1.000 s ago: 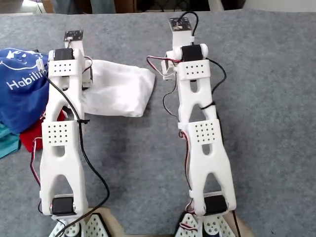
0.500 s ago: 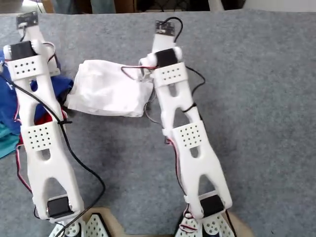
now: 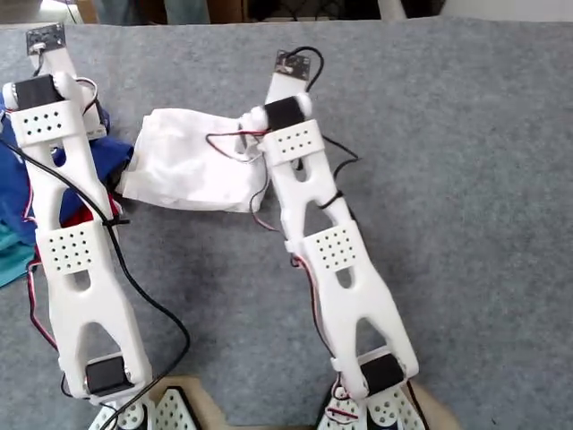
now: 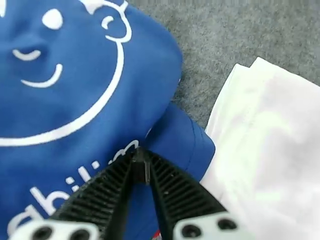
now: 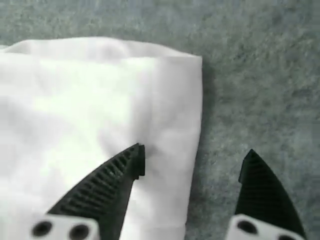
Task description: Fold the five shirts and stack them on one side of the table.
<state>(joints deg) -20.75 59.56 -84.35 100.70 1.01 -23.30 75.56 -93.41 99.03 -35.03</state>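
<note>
The white shirt (image 3: pixel 188 170) is laid folded on the table (image 3: pixel 466 179) at about 11 o'clock from centre in the high view, long axis running 9 to 3 o'clock. Its 3 o'clock edge is straddled by the right gripper (image 5: pixel 195 160), jaws spread. The left gripper (image 4: pixel 141 165), jaws pressed together, is held over the blue shirt (image 4: pixel 75 100) at the white shirt's 9 o'clock. The right gripper is judged nearer.

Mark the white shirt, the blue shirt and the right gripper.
white shirt (image 3: pixel 192 170), high view, middle of the cloth.
blue shirt (image 4: pixel 75 100), left wrist view, printed front.
right gripper (image 5: pixel 195 155), right wrist view, midway between its open fingertips.
</note>
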